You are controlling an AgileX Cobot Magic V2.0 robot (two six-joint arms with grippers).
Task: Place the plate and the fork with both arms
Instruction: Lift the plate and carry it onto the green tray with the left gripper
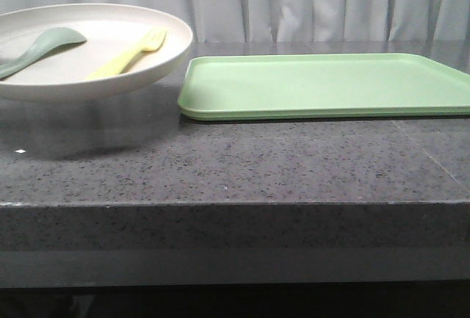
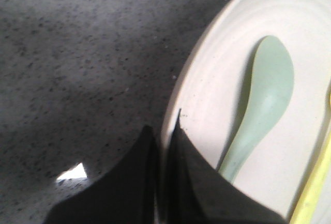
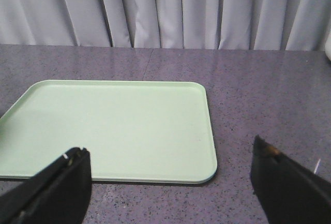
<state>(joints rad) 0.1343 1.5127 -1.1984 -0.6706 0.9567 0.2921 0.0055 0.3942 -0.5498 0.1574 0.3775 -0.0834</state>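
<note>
Left gripper (image 2: 164, 146) pinching plate (image 2: 207, 94) rim (lifted); right gripper (image 3: 170, 177) wide open.

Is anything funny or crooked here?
Yes: the plate hangs tilted above the counter, its shadow underneath, pinched at the rim by the left gripper. The fork and spoon still lie inside.

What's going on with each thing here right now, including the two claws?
plate: lifted off the table, rim pinched
fork: lying in the plate
spoon: lying in the plate
tray: flat on the table, nothing on it
left gripper: shut on the plate's rim
right gripper: open, holding nothing
</note>
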